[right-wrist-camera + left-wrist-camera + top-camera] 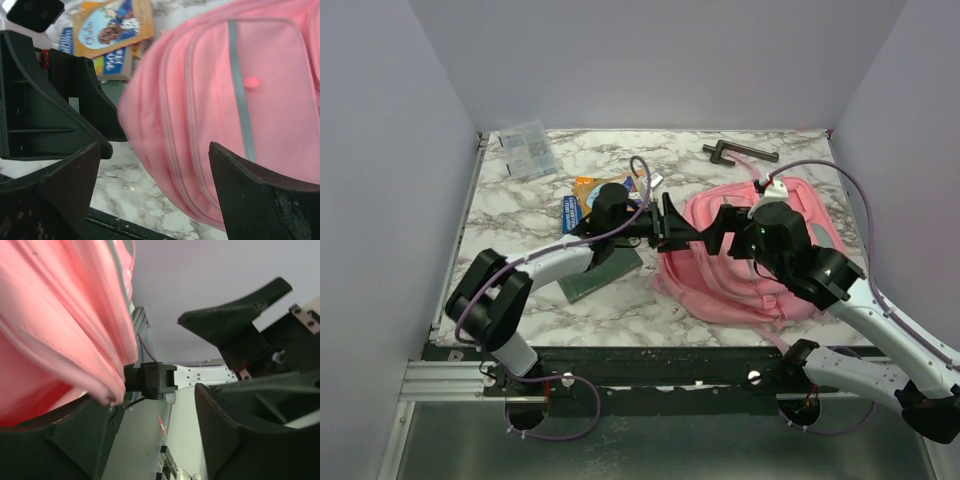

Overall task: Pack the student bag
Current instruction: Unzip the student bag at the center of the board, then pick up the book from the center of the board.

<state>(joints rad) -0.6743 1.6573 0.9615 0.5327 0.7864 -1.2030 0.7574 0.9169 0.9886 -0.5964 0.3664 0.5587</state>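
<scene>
Pink student bag lies flat on the marble tabletop, right of centre, its near edge close to the front rim; L claw gapes wide at bag's left edge, fabric against one finger, not pinched; R claw wide too, over same edge, facing L claw; books & green notebook just left of bag; bare marble front-left & behind, up to clear packet.
</scene>
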